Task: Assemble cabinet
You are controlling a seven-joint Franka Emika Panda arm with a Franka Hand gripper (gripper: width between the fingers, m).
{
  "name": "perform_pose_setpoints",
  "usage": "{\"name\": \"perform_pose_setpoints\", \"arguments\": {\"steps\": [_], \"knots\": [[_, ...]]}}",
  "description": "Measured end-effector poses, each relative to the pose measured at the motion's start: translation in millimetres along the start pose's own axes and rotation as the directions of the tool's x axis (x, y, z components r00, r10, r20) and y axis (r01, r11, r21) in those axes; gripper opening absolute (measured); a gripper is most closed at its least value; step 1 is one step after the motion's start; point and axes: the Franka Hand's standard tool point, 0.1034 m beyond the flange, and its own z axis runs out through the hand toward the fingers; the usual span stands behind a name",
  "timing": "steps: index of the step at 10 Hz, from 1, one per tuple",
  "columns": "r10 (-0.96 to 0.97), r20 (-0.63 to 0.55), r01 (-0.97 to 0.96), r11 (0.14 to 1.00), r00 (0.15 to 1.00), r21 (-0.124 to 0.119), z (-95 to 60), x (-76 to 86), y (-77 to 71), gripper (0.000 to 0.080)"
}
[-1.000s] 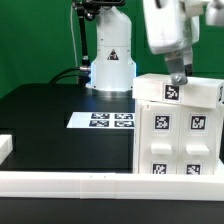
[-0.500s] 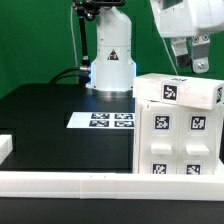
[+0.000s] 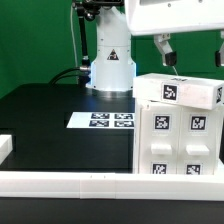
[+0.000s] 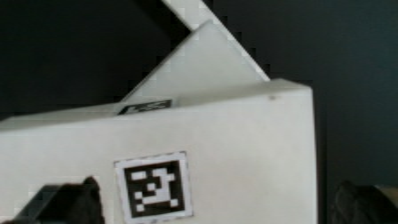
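The cabinet (image 3: pixel 176 140) stands at the exterior view's right, a tall white box with several square tags on its front. A white tagged slab (image 3: pixel 180 92) lies across its top, slightly askew. My gripper (image 3: pixel 192 52) hangs open just above that slab, touching nothing, one finger to each side. In the wrist view the slab (image 4: pixel 214 130) fills the lower left and middle of the picture, seen from above, with its tag (image 4: pixel 151 187) between my dark fingertips (image 4: pixel 61 203). Nothing is held.
The marker board (image 3: pixel 101 120) lies flat on the black table near the arm's base (image 3: pixel 110 62). A long low white rail (image 3: pixel 70 183) runs along the front edge. A small white piece (image 3: pixel 5 147) sits at the exterior view's far left.
The gripper has risen from the slab's top and swung round, so its fingers now stand apart above it. The slab and cabinet have not moved.
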Motion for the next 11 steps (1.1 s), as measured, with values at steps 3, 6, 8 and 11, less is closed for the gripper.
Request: {"name": "perform_pose_setpoints", "arguments": {"steps": [3, 6, 8, 11], "knots": [[-0.191, 0.004, 0.191, 0.982, 0.982, -0.002, 1.6, 0.5, 0.3, 0.0649], [-0.571, -0.009, 0.57, 0.82, 0.821, -0.041, -2.0, 5.3, 0.6, 0.0649], [-0.805, -0.01, 0.804, 0.593, 0.594, -0.048, 0.3, 5.2, -1.5, 0.0649], [-0.903, -0.008, 0.902, 0.429, 0.429, -0.059, 0.4, 8.9, 0.3, 0.0649]]}}
